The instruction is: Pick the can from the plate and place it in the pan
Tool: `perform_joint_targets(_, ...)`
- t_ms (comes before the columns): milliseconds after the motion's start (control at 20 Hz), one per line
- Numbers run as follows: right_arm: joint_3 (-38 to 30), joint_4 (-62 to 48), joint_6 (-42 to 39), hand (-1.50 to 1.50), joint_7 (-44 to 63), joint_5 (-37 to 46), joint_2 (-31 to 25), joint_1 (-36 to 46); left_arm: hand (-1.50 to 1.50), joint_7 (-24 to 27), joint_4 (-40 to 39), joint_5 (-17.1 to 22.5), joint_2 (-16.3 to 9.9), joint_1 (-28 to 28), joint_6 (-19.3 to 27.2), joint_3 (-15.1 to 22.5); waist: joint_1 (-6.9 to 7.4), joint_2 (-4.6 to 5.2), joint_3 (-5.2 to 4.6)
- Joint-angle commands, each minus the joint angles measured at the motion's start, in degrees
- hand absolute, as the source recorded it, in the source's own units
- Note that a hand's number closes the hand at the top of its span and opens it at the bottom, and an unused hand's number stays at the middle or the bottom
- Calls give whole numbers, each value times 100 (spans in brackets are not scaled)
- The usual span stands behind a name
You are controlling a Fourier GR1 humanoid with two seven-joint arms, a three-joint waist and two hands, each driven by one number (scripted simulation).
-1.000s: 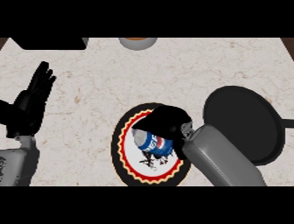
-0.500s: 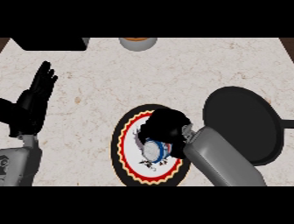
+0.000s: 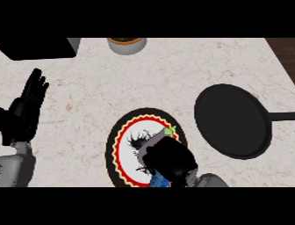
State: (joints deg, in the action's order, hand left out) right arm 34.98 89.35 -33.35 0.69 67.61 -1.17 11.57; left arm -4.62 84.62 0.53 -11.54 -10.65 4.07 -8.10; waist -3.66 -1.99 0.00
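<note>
A round plate [image 3: 116,145] with a red, yellow and black rim lies near the front middle of the counter. Over its right half my right hand [image 3: 170,161] is curled round the can [image 3: 158,140]. An eggplant's grey end with a green stem pokes out above the fingers, and a bit of the blue can shows below them. The hand hides the rest of the can. The black pan [image 3: 233,119] lies to the right of the plate, apart from it. My left hand [image 3: 19,112] rests open at the left, fingers up.
The pan's handle [image 3: 294,116] points toward the counter's right edge. A grey plant pot with an orange rim [image 3: 126,44] stands at the back edge, and a black box [image 3: 37,47] is at the back left. Bare counter lies between the plate and the pot.
My right hand has drawn back toward the view's lower edge with the can in its fingers, and its forearm has mostly left the view. The left hand has hardly moved.
</note>
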Motion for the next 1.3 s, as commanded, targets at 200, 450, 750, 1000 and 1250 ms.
perform_joint_targets(200,808,2792,1327,150,1365,839,-28,-1817,0,175,-61,-77,101,143,88,23,-107,64,-3)
perform_joint_targets(450,1592,4086,1936,150,1838,1229,-217,-2955,0,-39,59,-130,193,-41,161,154,17,101,5)
perform_joint_targets(750,984,4833,2043,150,2058,1063,86,-3067,0,20,370,10,15,235,-148,131,284,155,4)
perform_joint_targets(1000,116,5094,2383,150,2193,-425,113,-2952,0,-204,344,-79,205,-32,-51,339,361,208,9)
perform_joint_targets(1250,-1943,4263,2204,150,1533,-1351,114,-2126,0,-15,228,-57,169,-45,-100,250,408,219,6)
